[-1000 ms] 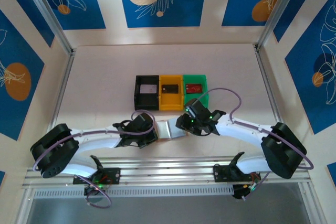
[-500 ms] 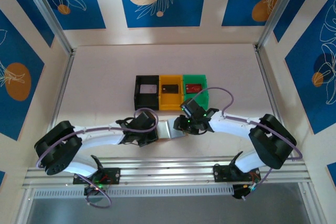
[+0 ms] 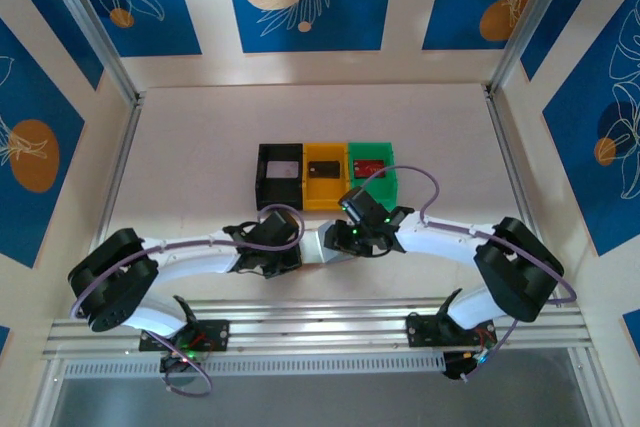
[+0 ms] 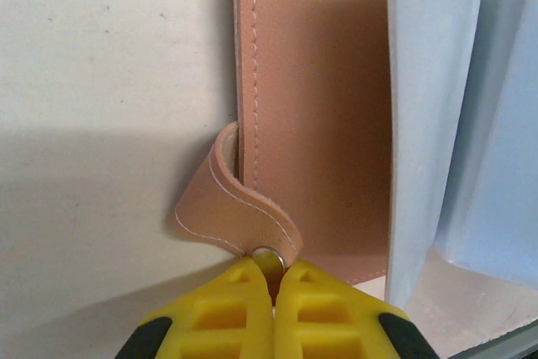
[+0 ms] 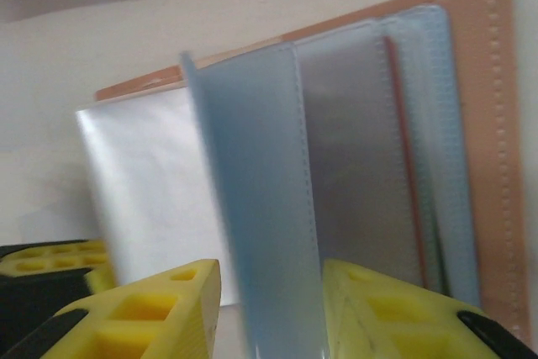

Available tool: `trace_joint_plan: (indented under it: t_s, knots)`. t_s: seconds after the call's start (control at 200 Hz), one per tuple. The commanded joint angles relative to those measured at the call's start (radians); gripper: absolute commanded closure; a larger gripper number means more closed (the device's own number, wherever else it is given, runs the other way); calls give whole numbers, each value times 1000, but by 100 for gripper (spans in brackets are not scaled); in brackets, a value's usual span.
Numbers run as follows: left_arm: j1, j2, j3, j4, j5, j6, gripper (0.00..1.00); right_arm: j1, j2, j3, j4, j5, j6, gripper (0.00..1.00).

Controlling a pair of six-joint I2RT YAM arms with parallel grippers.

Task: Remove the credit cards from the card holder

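Observation:
The tan card holder [image 3: 318, 245] lies open on the table between my two grippers. My left gripper [image 4: 273, 268] is shut on its little snap tab [image 4: 239, 212], beside the brown leather cover [image 4: 311, 98]. My right gripper [image 5: 273, 308] is open, its yellow fingers [image 5: 151, 313] on either side of an upright pale grey-blue pocket panel [image 5: 256, 199]. Behind that panel a grey rectangle [image 5: 357, 166] sits in a pocket; I cannot tell if it is a card. Credit cards lie in the bins: a pale one [image 3: 284, 169], a dark one [image 3: 323, 169] and a red one [image 3: 371, 167].
Black [image 3: 262, 179], yellow [image 3: 324, 199] and green [image 3: 388, 185] bins stand in a row just behind the holder. Bare table stretches to the back and both sides. An aluminium rail [image 3: 320, 322] runs along the near edge.
My right gripper has moved left over the holder and its jaws have narrowed a little. The left gripper has kept its hold on the tab.

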Motion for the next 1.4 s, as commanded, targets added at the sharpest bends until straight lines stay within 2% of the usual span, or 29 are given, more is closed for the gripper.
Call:
trace_joint_plan:
  t_s: [0.0,0.05,0.195,0.26,0.375,0.43,0.645,0.78,0.875,1.03,1.395]
  knots:
    - [10,-6,38,-76,-26,52,100,16,-41,35,25,-45,-6,62]
    - [12,-17,47,-90,-31,67,97,20,-41,38,39,-63,-3,62]
    - [35,-70,58,-126,-37,99,65,28,-24,57,59,-116,11,62]
    - [54,-104,67,-167,-45,121,56,35,-10,71,59,-127,10,62]
    - [96,-182,75,-250,-68,155,33,47,27,96,58,-145,12,62]
    - [113,-222,74,-283,-77,167,27,54,43,104,65,-154,15,62]
    - [136,-286,64,-303,-59,156,22,58,45,130,24,-152,4,61]
    - [135,-226,83,-276,-1,131,22,1,-4,138,-132,-48,-38,61]
    - [129,-175,112,-278,15,126,21,-45,-11,131,-193,-43,-61,61]
    - [121,-77,148,-287,31,126,22,-95,-8,90,-183,-73,-73,61]
    - [107,62,167,-316,34,144,22,-97,78,95,-187,-19,-108,61]
